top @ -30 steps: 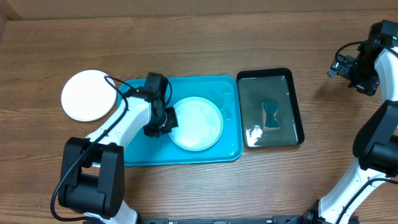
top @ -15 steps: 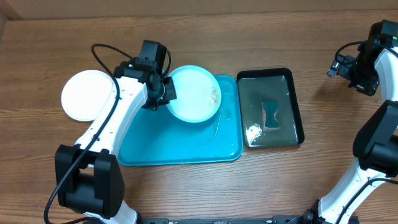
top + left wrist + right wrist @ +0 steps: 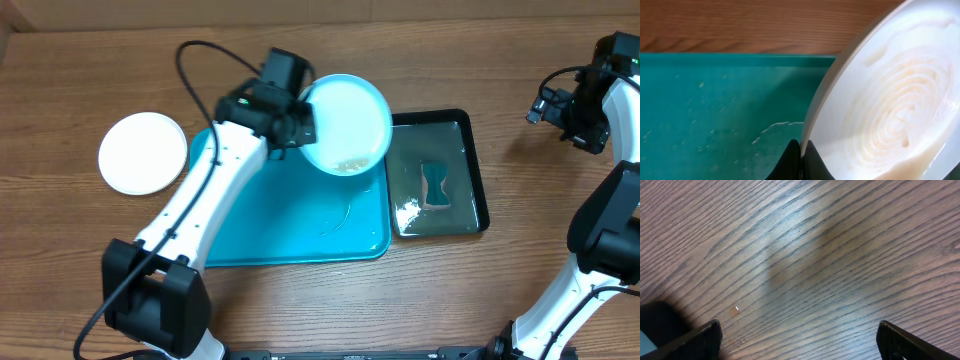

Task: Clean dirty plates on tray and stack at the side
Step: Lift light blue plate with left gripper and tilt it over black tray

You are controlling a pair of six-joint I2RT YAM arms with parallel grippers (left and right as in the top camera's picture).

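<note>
My left gripper [image 3: 300, 129] is shut on the left rim of a light blue plate [image 3: 348, 122] and holds it tilted in the air above the top right corner of the teal tray [image 3: 260, 225]. In the left wrist view the two black fingers [image 3: 790, 160] pinch the thin edge of this plate [image 3: 890, 110], whose face shows pale soapy swirls, and the wet tray [image 3: 715, 100] lies below. A few orange specks sit at the plate's low edge. A white plate [image 3: 143, 152] lies on the table left of the tray. My right gripper [image 3: 800, 340] is open over bare wood.
A black basin [image 3: 430, 116] of water stands right against the tray's right side, with a bluish hourglass-shaped thing [image 3: 437, 187] lying in it. The right arm [image 3: 590, 100] stays at the far right edge. Water streaks lie on the tray floor.
My left arm has lifted the light blue plate off the tray and carried it up and to the right toward the basin, tilting it. The right arm has not moved.
</note>
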